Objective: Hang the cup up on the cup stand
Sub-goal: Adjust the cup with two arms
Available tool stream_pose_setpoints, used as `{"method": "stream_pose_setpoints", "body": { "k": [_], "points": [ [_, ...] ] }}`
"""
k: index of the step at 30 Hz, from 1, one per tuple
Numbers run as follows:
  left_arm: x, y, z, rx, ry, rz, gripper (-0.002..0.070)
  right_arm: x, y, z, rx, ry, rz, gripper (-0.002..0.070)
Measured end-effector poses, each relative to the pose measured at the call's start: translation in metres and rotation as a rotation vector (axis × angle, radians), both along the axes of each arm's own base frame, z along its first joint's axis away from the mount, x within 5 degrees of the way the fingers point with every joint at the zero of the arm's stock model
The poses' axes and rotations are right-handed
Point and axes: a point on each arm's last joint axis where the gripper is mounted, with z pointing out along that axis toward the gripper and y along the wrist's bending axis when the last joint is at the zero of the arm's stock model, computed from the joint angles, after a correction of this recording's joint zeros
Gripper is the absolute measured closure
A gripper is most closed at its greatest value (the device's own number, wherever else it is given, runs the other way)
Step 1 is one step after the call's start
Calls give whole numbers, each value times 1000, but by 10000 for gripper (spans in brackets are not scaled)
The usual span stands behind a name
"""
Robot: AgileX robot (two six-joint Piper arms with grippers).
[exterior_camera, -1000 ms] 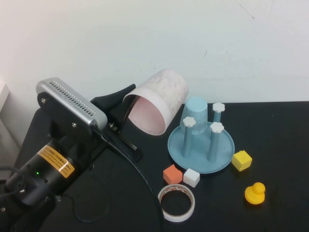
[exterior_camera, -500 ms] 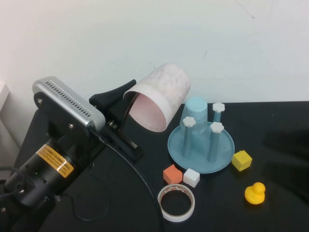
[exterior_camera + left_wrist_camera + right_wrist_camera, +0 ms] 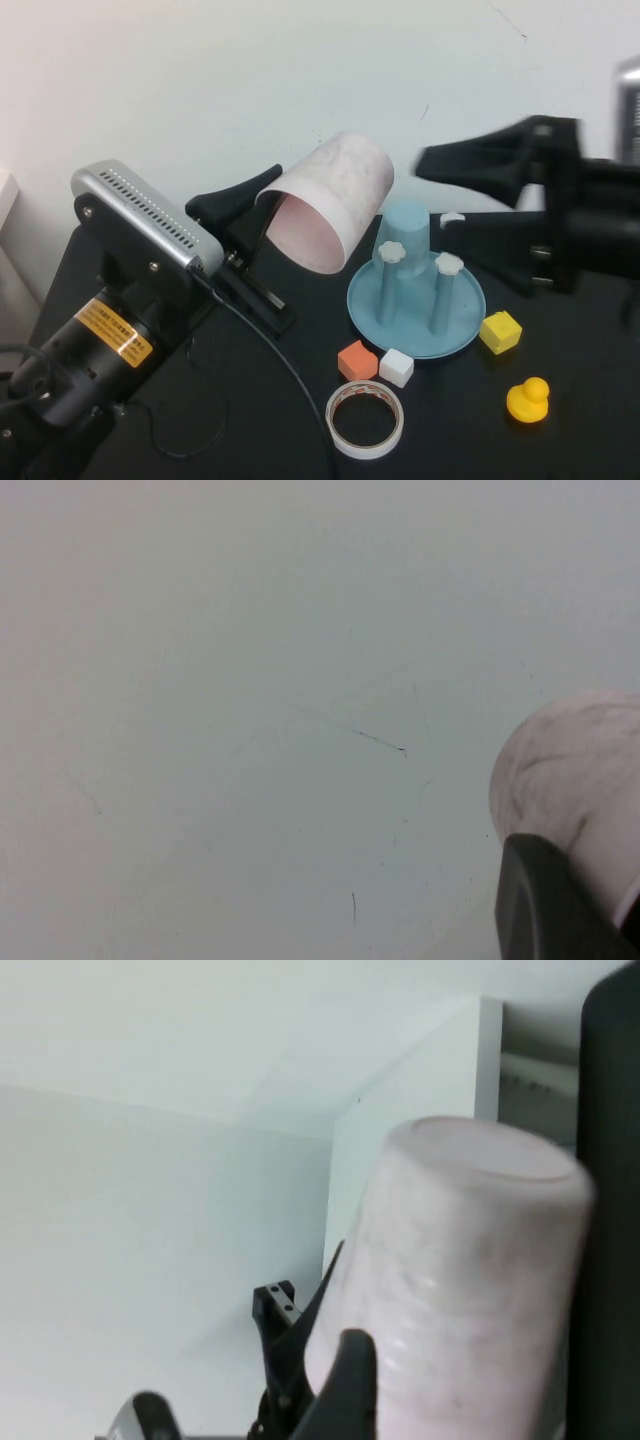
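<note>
The pale pink cup (image 3: 335, 205) hangs in the air on its side, its pinker mouth facing down-left and its base toward the wall. My left gripper (image 3: 262, 202) is shut on its rim at the left; one dark finger (image 3: 550, 900) shows against the cup (image 3: 580, 770). My right gripper (image 3: 445, 200) reaches in from the right, open, with its tips just right of the cup's base and apart from it. In the right wrist view the cup (image 3: 460, 1290) shows up close. The cup stand (image 3: 365, 300) sits on the table below, right of the cup.
A light blue cup (image 3: 407, 235) sits upside down on a back peg of the stand. An orange cube (image 3: 357, 360), white cube (image 3: 397, 367), yellow cube (image 3: 500, 331), yellow duck (image 3: 528, 400) and tape roll (image 3: 366, 418) lie around the stand's front. A white wall is close behind.
My right arm has swung into view from the right with its jaws open, still moving near the cup's base. The left gripper has kept the cup almost still, slightly higher.
</note>
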Motion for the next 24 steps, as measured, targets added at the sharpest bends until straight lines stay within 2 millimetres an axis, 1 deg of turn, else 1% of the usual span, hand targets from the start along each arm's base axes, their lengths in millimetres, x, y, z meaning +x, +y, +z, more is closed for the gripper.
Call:
{"method": "stream_pose_setpoints", "body": {
  "k": [3,7,11,16,21,24],
  "points": [
    [0,0,0,10,-10,3,670,9,18,-3,4,34,32,-16],
    [0,0,0,12,-12,4,670,19,40,-13,3,94,71,-17],
    [1,0,-2,24,2,8,670,30,54,-12,13,97,90,-17],
    [1,0,-2,20,-6,5,670,42,63,-8,14,76,84,-17],
    [1,0,-1,14,-10,6,670,47,69,-4,8,60,66,-17],
    [1,0,-1,14,-10,6,670,48,69,-4,0,52,55,-17]
  ]
}}
